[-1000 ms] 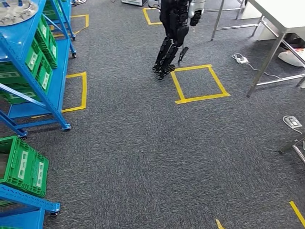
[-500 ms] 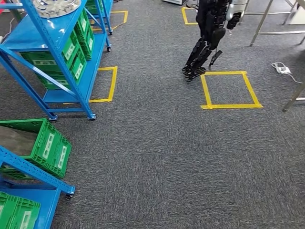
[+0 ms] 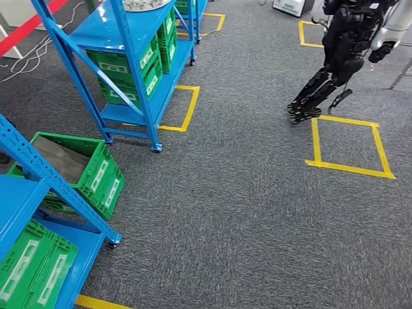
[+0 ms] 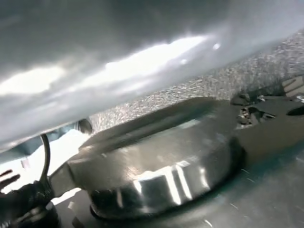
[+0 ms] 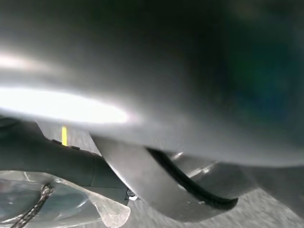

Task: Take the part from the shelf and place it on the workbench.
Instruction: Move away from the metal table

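A silvery round metal part (image 3: 143, 4) lies on the top board of the blue wheeled shelf (image 3: 104, 29) at the far left of the head view, cut off by the picture's upper edge. In the left wrist view, dark blurred shapes that may be my left hand (image 4: 16, 202) show at the edge, under a shiny grey surface. The right wrist view has a dark grey blurred form that may be my right hand (image 5: 53, 161). Neither picture lets me read how the fingers lie, and I see nothing held.
Green crates (image 3: 127, 64) fill the far shelf's lower boards. A second blue shelf (image 3: 41, 168) with green crates (image 3: 94, 174) stands close on my left. Another black humanoid robot (image 3: 340, 51) stands at the far right beside a yellow taped square (image 3: 347, 145). Grey carpet lies between.
The whole view has swung left: the shelves have slid toward the middle, the other robot and taped square toward the right, and the tables have left the picture. The things themselves have not moved.
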Controlling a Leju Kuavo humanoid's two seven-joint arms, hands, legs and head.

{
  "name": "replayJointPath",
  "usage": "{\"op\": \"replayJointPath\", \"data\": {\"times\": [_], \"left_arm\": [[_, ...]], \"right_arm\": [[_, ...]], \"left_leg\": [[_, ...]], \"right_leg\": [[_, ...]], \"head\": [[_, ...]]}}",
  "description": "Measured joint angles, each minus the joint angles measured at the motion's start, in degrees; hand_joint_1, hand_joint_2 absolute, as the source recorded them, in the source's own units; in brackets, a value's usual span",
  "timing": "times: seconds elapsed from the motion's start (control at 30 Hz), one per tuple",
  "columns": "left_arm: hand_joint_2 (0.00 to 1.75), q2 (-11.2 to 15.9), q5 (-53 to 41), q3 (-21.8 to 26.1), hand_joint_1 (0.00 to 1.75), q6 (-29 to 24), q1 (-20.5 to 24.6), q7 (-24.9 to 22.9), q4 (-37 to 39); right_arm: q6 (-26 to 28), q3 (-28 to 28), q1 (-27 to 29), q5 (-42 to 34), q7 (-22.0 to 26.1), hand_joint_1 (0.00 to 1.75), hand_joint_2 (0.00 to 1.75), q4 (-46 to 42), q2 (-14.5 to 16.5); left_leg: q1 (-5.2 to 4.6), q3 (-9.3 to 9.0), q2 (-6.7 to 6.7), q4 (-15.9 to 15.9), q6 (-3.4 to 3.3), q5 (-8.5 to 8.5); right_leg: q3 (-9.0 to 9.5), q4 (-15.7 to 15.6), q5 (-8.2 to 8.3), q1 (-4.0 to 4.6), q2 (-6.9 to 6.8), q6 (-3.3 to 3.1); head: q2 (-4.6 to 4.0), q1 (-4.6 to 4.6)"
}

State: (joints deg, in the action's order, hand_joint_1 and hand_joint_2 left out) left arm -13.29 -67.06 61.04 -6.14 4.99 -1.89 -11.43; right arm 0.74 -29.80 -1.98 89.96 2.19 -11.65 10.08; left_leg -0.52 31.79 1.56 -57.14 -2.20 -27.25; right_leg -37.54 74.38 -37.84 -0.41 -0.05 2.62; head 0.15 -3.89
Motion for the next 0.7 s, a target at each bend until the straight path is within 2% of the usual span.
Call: {"op": "replayJointPath", "data": {"times": [0.03,0.07,0.1,0.13,0.17,0.2,0.27,0.3,0.33,0.4,0.47,0.5,0.53,0.57,0.6,0.63,0.7], "left_arm": [[0.00,0.0,0.0,0.2,0.00,-0.1,0.0,-0.1,0.0],[0.00,0.0,0.0,0.3,0.00,-0.2,0.0,-0.1,0.0],[0.00,0.0,0.0,0.3,0.00,-0.2,0.0,-0.1,0.0],[0.00,0.0,-0.1,0.4,0.00,-0.2,0.0,-0.1,0.0],[0.00,0.0,-0.1,0.4,0.00,-0.2,0.1,-0.1,0.0],[0.00,0.0,-0.1,0.4,0.00,-0.2,0.1,-0.1,0.0],[0.00,0.1,-0.2,0.5,0.00,-0.2,0.0,-0.2,0.0],[0.00,0.1,-0.3,0.6,0.00,-0.2,-0.1,-0.2,0.0],[0.00,0.1,-0.4,0.6,0.00,-0.1,-0.1,-0.2,0.0],[0.00,0.1,-0.9,0.7,0.00,0.0,0.1,0.1,0.0],[0.00,0.1,-1.5,0.7,0.00,0.3,0.2,0.6,0.0],[0.00,0.1,-1.6,0.7,0.00,0.5,0.1,0.9,0.0],[0.00,0.1,-1.9,0.7,0.00,0.6,0.0,1.1,0.0],[0.00,0.1,-2.1,0.7,0.00,0.7,-0.1,1.4,0.0],[0.00,0.1,-2.4,0.6,0.00,0.8,-0.1,1.9,0.0],[0.00,0.1,-2.7,0.6,0.00,0.8,0.0,2.5,0.0],[0.00,0.0,-3.3,0.4,0.00,0.9,0.2,3.8,0.0]], "right_arm": [[-0.2,0.7,-0.1,0.0,-0.1,0.00,0.00,0.0,0.0],[-0.4,1.3,-0.2,0.0,-0.2,0.00,0.00,0.0,0.0],[-0.5,1.9,-0.2,0.0,-0.4,0.00,0.00,0.0,0.0],[-0.6,2.4,-0.2,0.0,-0.6,0.00,0.00,0.1,0.1],[-0.6,2.8,-0.1,0.0,-0.6,0.00,0.00,0.1,0.1],[-0.7,3.1,-0.1,0.0,-0.7,0.00,0.00,0.2,0.2],[-0.7,3.7,-0.1,0.0,-0.9,0.00,0.00,0.2,0.3],[-0.6,3.9,-0.2,-0.1,-0.9,0.00,0.00,0.2,0.4],[-0.4,4.1,-0.2,-0.3,-0.9,0.00,0.00,0.2,0.4],[0.4,4.1,0.0,-1.1,-0.6,0.00,0.00,0.2,0.5],[1.1,4.1,0.2,-1.8,-0.4,0.00,0.00,0.2,0.5],[1.4,4.1,0.2,-2.0,-0.4,0.00,0.00,0.2,0.5],[1.6,4.1,0.1,-2.3,-0.5,0.00,0.00,0.2,0.5],[1.8,4.0,0.1,-2.7,-0.6,0.00,0.00,0.2,0.5],[2.0,3.9,0.1,-3.2,-0.8,0.00,0.00,0.2,0.5],[2.2,3.6,0.1,-3.8,-0.9,0.00,0.00,0.2,0.5],[2.4,2.9,0.1,-4.8,-1.0,0.00,0.00,0.2,0.5]], "left_leg": [[0.06,-0.16,0.85,0.0,0.07,-0.06],[0.16,-0.32,1.72,-0.1,0.22,-0.16],[0.26,-0.40,2.57,-0.2,0.45,-0.30],[0.28,-0.31,3.40,-0.5,0.74,-0.46],[0.31,-0.07,4.10,-0.8,1.07,-0.50],[0.34,0.27,4.72,-1.0,1.39,-0.46],[0.47,0.82,5.66,-1.1,1.95,-0.25],[0.45,1.08,5.00,-1.4,2.23,-0.52],[0.41,1.70,3.73,-2.7,2.52,-1.30],[0.35,4.50,0.42,-8.6,3.03,-4.30],[0.51,8.04,-0.75,-15.7,3.31,-6.92],[0.58,8.87,-0.90,-17.3,3.35,-6.95],[0.62,8.59,-1.03,-16.6,3.31,-5.86],[0.60,7.25,-1.41,-13.9,3.16,-3.94],[0.49,5.27,-2.47,-9.9,2.86,-1.88],[0.15,3.37,-4.08,-6.1,2.52,-0.56],[-0.43,1.40,-6.37,-2.0,1.88,0.07]], "right_leg": [[0.31,-1.2,1.58,-0.05,0.08,0.06],[1.64,-4.5,3.98,-0.18,0.45,0.13],[3.36,-8.5,6.05,-0.40,1.57,0.23],[4.99,-12.2,7.37,-0.66,2.89,0.25],[6.15,-14.7,7.95,-0.82,4.00,0.13],[6.70,-15.8,7.79,-0.87,4.70,-0.08],[6.93,-16.1,7.73,-0.80,3.94,-0.81],[7.01,-16.2,7.81,-0.82,3.32,-1.18],[7.14,-16.4,7.85,-0.85,2.58,-1.59],[7.42,-16.5,7.71,-0.75,0.76,-2.24],[7.54,-16.5,7.46,-0.56,-1.09,-2.57],[7.63,-16.5,7.33,-0.50,-1.90,-2.64],[7.78,-16.5,7.19,-0.47,-2.66,-2.65],[8.02,-16.5,7.02,-0.44,-3.38,-2.60],[8.30,-16.6,6.82,-0.40,-4.06,-2.49],[8.46,-16.5,6.55,-0.24,-4.72,-2.28],[8.72,-16.5,6.06,0.07,-5.99,-1.75]], "head": [[0.00,0.01],[0.00,0.02],[0.00,0.01],[0.00,0.02],[0.00,0.03],[0.00,0.03],[0.00,0.03],[0.00,0.13],[0.00,0.32],[0.00,0.65],[0.00,0.72],[0.00,0.73],[0.00,0.74],[0.00,0.74],[0.00,0.74],[0.00,0.74],[0.00,0.69]]}}
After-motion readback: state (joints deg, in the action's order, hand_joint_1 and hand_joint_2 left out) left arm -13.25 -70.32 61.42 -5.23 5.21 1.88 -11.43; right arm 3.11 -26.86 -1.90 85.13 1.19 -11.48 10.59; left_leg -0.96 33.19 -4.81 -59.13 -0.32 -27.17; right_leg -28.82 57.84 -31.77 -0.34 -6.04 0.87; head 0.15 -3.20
